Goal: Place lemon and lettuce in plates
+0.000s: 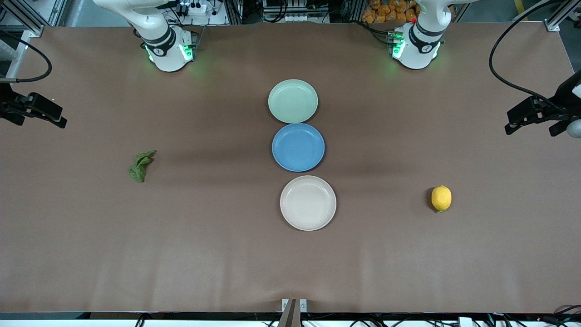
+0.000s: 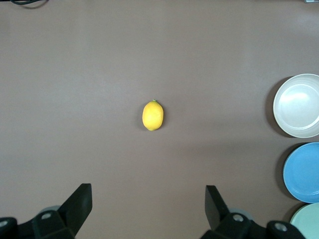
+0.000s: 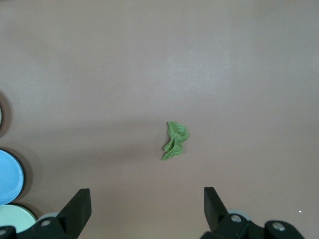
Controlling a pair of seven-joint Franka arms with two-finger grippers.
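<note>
The yellow lemon (image 1: 441, 198) lies on the brown table toward the left arm's end; it also shows in the left wrist view (image 2: 153, 115). The dark green lettuce (image 1: 141, 166) lies toward the right arm's end and shows in the right wrist view (image 3: 175, 140). The pale green plate (image 1: 292, 101) and the beige-white plate (image 1: 308, 202) lie empty at mid-table in a row. My left gripper (image 2: 148, 201) is open and empty, high over the table short of the lemon. My right gripper (image 3: 147, 201) is open and empty, high over the table short of the lettuce.
A blue plate (image 1: 298, 147) lies empty between the two other plates, touching the pale green one. The arms' bases (image 1: 170, 50) stand along the table's edge farthest from the front camera.
</note>
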